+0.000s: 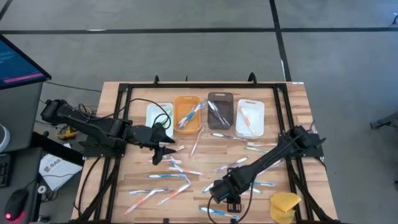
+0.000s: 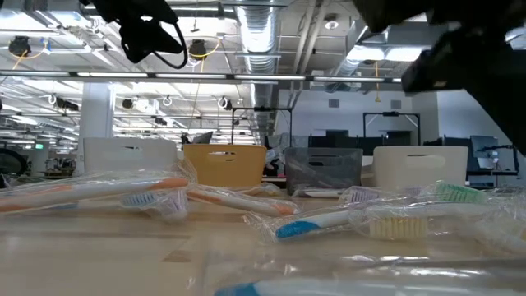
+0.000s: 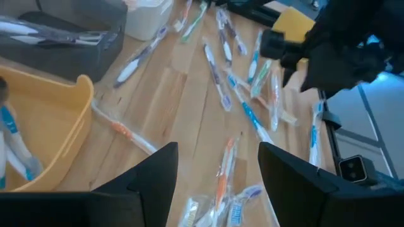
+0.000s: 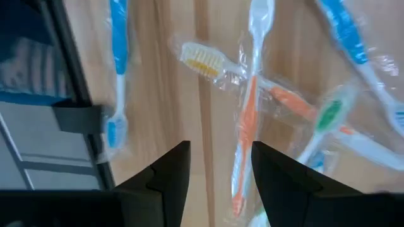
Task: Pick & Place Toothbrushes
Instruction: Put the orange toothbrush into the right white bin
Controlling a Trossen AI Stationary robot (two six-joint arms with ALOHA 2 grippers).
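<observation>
Hovering above the near middle of the table [image 1: 298,106], the right gripper [image 1: 229,200] holds its fingers apart with nothing between them, over loose toothbrushes [image 1: 168,177] wrapped in clear film. Those lie scattered across the wood from centre to near edge; a few more rest in the orange bin [image 1: 187,114], the grey bin [image 1: 219,110] and the white bin [image 1: 250,117] along the far side. The left gripper [image 1: 166,149] hangs open and empty just near of the orange bin. A yellow sponge [image 1: 285,206] sits at the near right corner.
</observation>
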